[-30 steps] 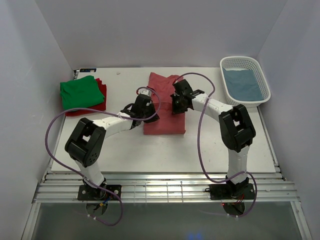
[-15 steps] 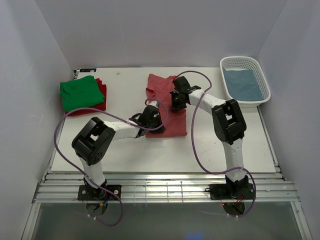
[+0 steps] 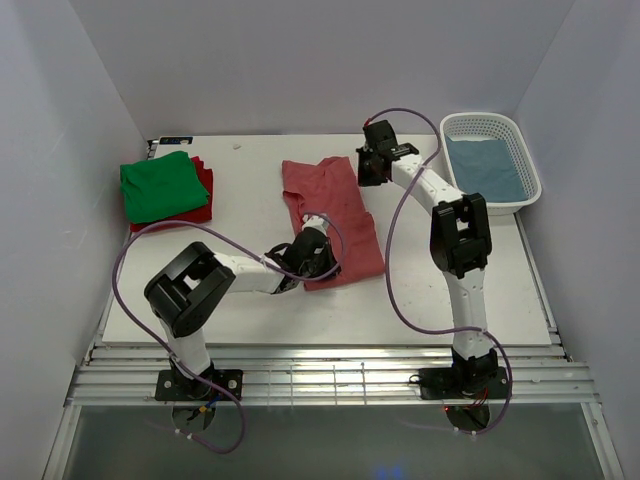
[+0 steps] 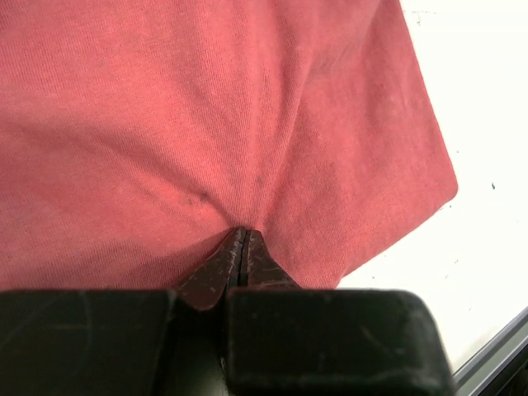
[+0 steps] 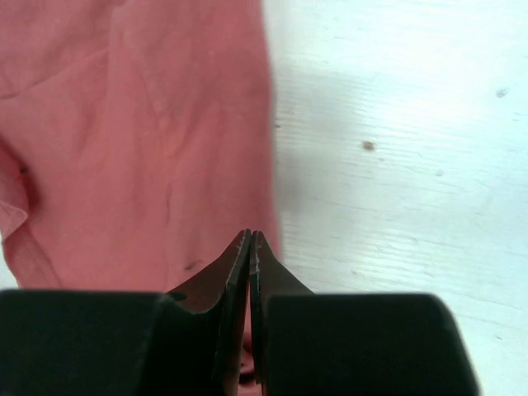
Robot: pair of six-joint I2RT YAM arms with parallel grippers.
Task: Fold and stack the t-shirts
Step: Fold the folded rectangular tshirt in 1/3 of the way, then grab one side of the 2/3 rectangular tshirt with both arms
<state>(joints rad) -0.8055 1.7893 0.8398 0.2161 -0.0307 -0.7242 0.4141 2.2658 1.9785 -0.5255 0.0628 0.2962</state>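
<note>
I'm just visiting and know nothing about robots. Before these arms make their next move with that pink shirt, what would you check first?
1. Left end effector clamped on the pinkish-red shirt's near edge: ok.
2. Right end effector clamped on its far edge: not ok, it is shut on nothing.
3. That shirt lying square and smooth: not ok, skewed and creased.
4. Stack waiting at the left, green shirt on dark red shirt: ok.
5. Grey-blue shirt out of the basket: not ok, it lies inside.
</note>
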